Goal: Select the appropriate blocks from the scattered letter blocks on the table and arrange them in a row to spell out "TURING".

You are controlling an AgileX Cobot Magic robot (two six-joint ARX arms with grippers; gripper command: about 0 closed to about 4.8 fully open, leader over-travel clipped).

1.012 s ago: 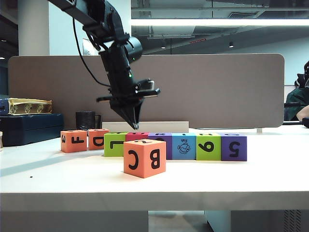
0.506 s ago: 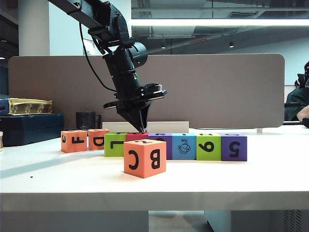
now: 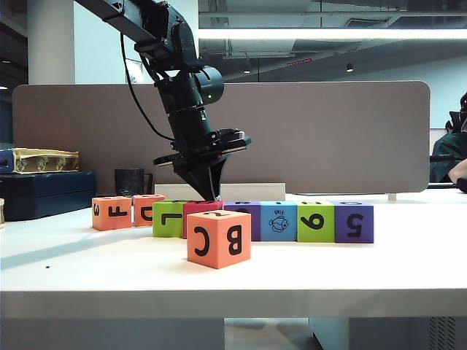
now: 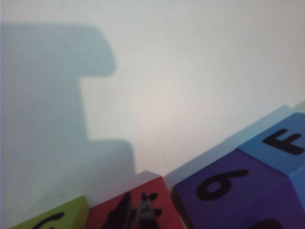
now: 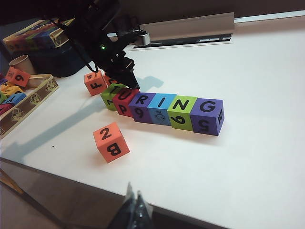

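The exterior view looks level across the surface at the block row. The right wrist view overlooks that row from afar; the left wrist view hovers close above it.

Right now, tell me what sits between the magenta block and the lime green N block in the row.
The purple R block and blue I block sit between the magenta block and the lime green N block, clearest in the right wrist view.

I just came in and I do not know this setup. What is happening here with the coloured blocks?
The robot is spelling TURING with letter blocks on the white table. Six blocks already stand in a row reading T, U, R, I, N, G. The left end effector, shut, presses its tip on the magenta U block, apparently nudging it into line. The right end effector hangs shut, away from the row. Orange blocks lie apart: the B C block in front, F and D beside the row.
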